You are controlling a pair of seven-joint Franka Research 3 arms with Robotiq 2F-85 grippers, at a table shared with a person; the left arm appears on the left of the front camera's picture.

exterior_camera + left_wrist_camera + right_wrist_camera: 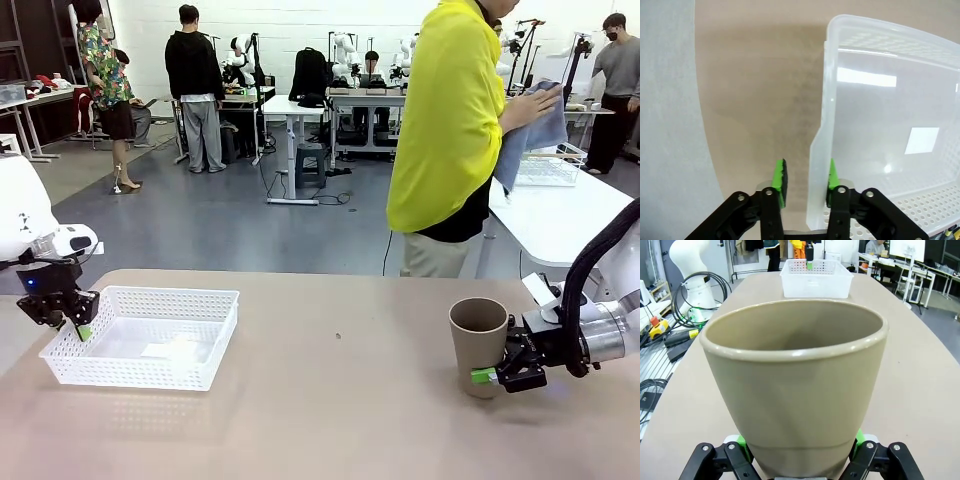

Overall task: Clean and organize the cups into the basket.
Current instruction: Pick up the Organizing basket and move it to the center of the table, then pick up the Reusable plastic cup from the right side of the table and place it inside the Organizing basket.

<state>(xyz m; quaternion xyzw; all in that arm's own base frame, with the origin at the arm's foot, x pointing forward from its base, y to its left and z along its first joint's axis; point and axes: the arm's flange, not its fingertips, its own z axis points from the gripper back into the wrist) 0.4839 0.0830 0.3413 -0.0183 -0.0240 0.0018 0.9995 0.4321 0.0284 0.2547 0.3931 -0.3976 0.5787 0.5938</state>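
Pincer on the right (pixel 488 377) pinches a taupe-brown cup (pixel 478 340) low on its wall, a green pad pressed to each side of the base. The cup stands upright, mouth up, on the near right part of the tabletop (pixel 330 400). The right wrist view looks into its mouth and shows smooth taupe walls inside.

Well apart, at the near left, sits the white basket (pixel 130 368). The left pincer (pixel 78 325) reaches down over the basket's left end wall with its pads spread to either side of it. In the left wrist view one green pad (pixel 832 175) lies against the inner face of the wall. The other pad (pixel 781 182) stands outside it, with a strip of tabletop showing between pad and wall. The basket's glossy floor mirrors bright ceiling lights, and its perforated walls cast a dotted shadow toward the near edge.

At the far side a person in a yellow top (pixel 450 130) stands turned to the right, holding a blue-grey cloth (pixel 535 135) in both hands.
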